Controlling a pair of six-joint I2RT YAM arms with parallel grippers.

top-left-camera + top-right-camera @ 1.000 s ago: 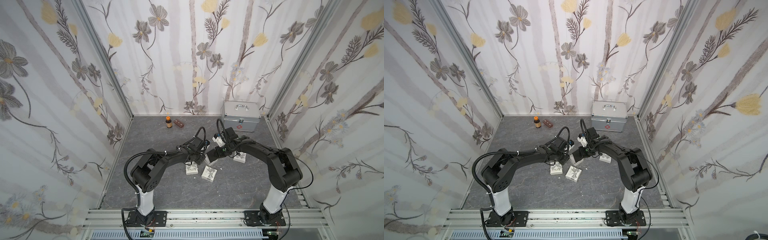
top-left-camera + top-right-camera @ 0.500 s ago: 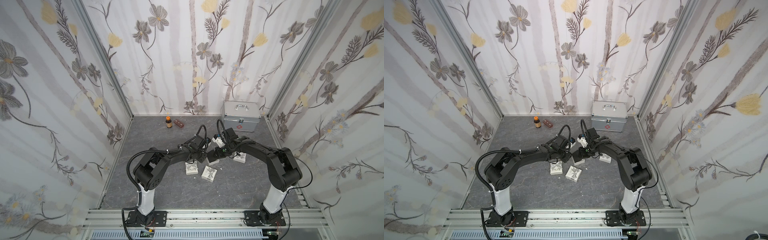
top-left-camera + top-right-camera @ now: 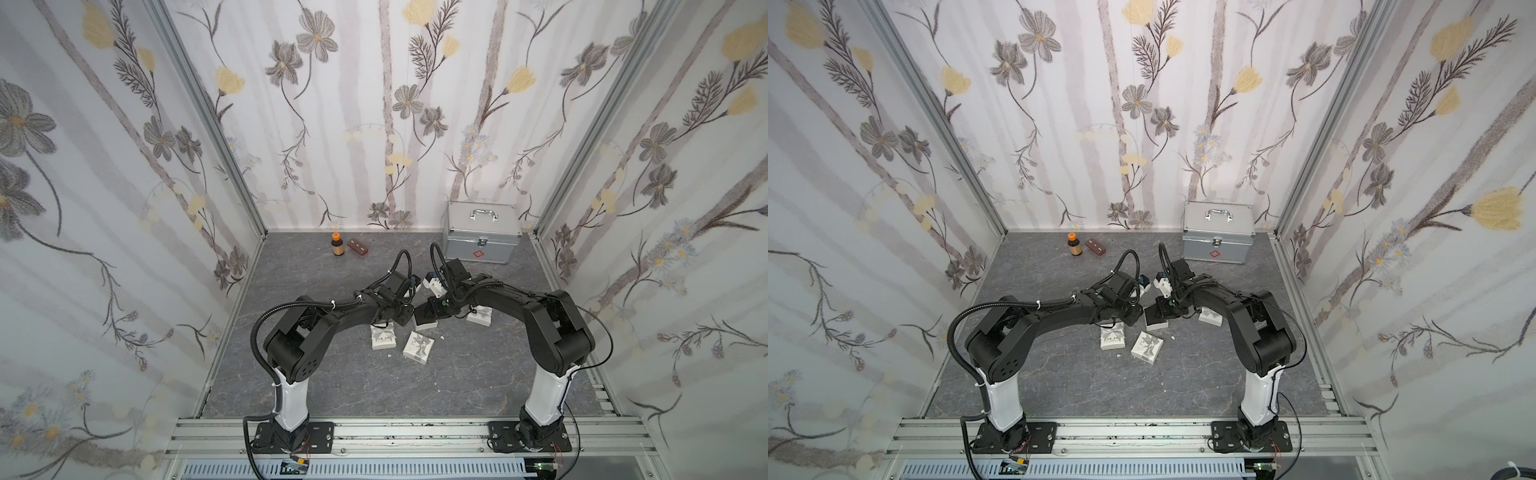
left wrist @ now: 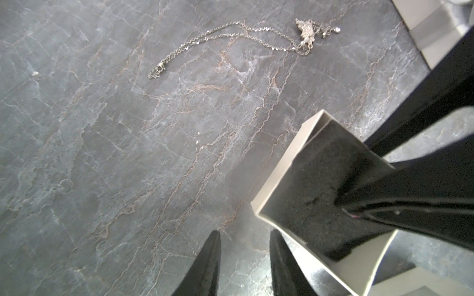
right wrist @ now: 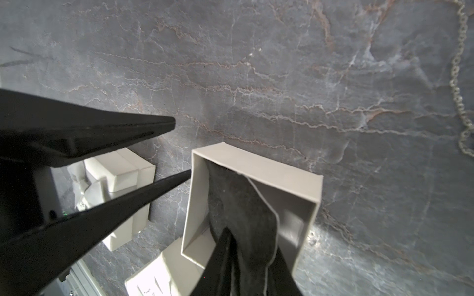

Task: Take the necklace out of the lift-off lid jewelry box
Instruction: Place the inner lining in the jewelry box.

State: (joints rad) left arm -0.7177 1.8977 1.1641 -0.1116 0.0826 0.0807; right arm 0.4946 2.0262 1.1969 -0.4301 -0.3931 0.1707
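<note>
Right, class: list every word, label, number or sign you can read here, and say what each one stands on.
Red cross outline, a sign without letters: on the front of the silver case.
Dark print on the white boxes: too small or blurred to read in every view.
Label on the bottle: too small to read.
No word or number here is legible.

Bare grey floor [image 4: 128, 153] lies open on one side of the open box [image 4: 284, 166], out to the thin chain [image 4: 304, 32] well apart from it. Inside the box, a tilted foam pad [image 4: 320, 184] and the right gripper [image 5: 252, 241] astride it block entry. The left gripper [image 4: 245, 232], fingers parted, crowds the box's wall. Small white boxes [image 3: 383, 337] hem the side nearest the arms' bases.
</note>
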